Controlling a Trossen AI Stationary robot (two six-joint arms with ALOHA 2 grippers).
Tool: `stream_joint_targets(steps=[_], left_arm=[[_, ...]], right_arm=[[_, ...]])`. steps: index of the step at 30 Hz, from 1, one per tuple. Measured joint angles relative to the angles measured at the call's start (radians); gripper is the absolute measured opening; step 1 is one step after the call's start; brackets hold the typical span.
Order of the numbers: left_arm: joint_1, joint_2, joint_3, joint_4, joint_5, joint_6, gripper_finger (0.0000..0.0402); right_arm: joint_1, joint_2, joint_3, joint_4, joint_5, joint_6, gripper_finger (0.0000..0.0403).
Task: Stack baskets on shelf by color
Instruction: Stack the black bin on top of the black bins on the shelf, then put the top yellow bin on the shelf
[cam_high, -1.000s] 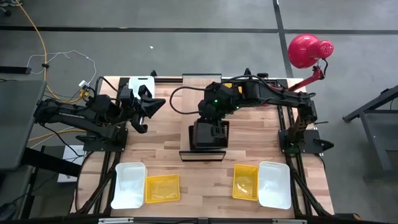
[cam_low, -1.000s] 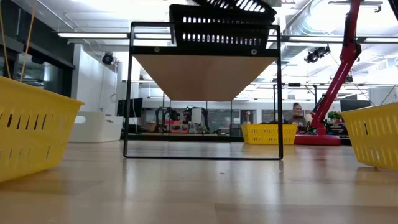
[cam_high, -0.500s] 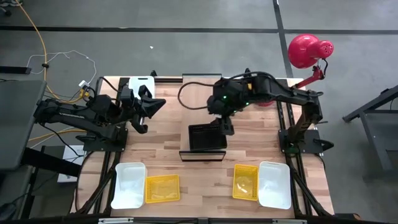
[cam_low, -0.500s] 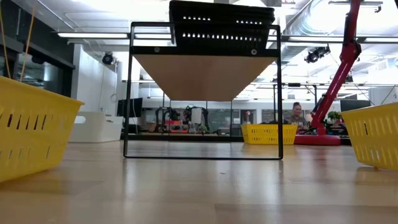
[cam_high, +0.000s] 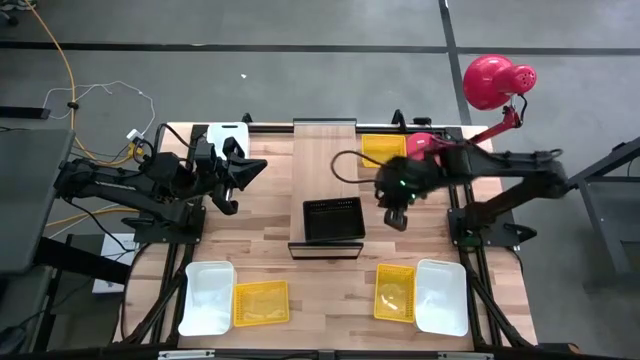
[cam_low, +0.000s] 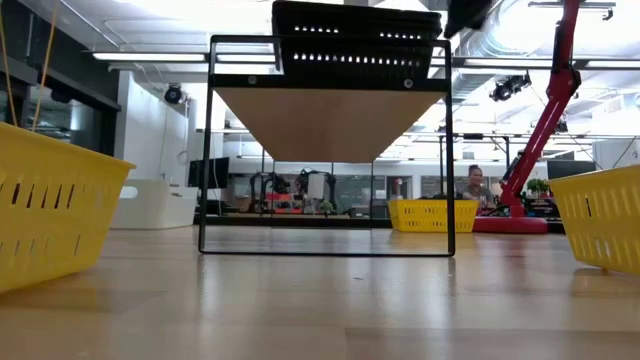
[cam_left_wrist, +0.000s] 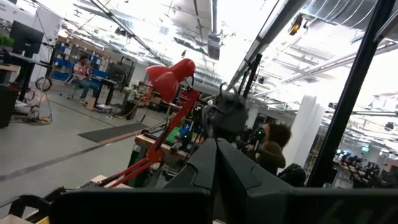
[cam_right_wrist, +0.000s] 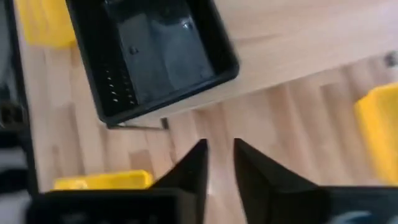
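Dark, the right gripper (cam_high: 397, 217) hangs empty just right of the shelf (cam_high: 325, 135), its two fingers (cam_right_wrist: 189, 169) a little apart with nothing between them. We judge the step in hand to be straightening the black basket on the shelf. The black stack still sits askew over the shelf's right edge, so we would push it left into line first, then swing to the nearest yellow basket (cam_high: 395, 292) on the near right of the counter (cam_high: 270, 210), come down square over one long wall, and pinch that wall alone. The white basket (cam_high: 442, 296) touching its right side leaves little room there.

The black basket (cam_high: 333, 219) sits on the near end of the shelf; the low view suggests two nested. Its walls are slotted mesh, its floor glossy and slick. The shelf is a pale wood-grain board on a thin dark frame.

Another yellow basket (cam_high: 261, 303) and white basket (cam_high: 207, 297) lie near left, a third yellow (cam_high: 382, 148) far right. White ones are smooth, round-cornered, slightly larger.

The left gripper (cam_high: 238, 173) waits at far left, fingers shut.
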Motion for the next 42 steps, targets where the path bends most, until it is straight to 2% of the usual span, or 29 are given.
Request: stream_joint_targets(steps=[3,8,12,18,24,29,35,37,42], left_arm=[[0.000,0.000,0.000,0.000,0.000,0.000,0.0000],[0.000,0.000,0.000,0.000,-0.010,0.000,0.0000],[0.000,0.000,0.000,0.000,-0.026,0.004,0.0000],[0.000,0.000,0.000,-0.002,-0.026,0.026,0.0000],[0.000,0.000,0.000,-0.002,-0.026,0.026,0.0000],[0.000,0.000,0.000,-0.002,-0.026,0.026,0.0000],[0.000,0.000,0.000,-0.002,-0.026,0.026,0.0000],[0.000,0.000,0.000,-0.002,-0.026,0.026,0.0000],[0.000,0.000,0.000,-0.002,-0.026,0.026,0.0000]], right_arm=[[0.031,-0.081,-0.173,0.185,0.002,0.117,0.0008],[0.073,-0.100,-0.326,0.375,0.015,0.238,0.0013],[0.099,-0.074,-0.346,0.470,0.020,0.258,0.0004],[0.119,-0.039,-0.338,0.487,0.018,0.279,0.0002],[0.124,-0.013,-0.338,0.591,0.012,0.283,0.0001],[0.109,-0.045,-0.338,0.521,0.029,0.246,0.0000],[0.071,-0.131,-0.337,0.343,0.235,0.233,0.0000],[0.047,-0.133,-0.358,0.313,0.253,0.212,0.0003],[-0.024,-0.125,-0.509,0.374,0.249,0.188,0.0054]])
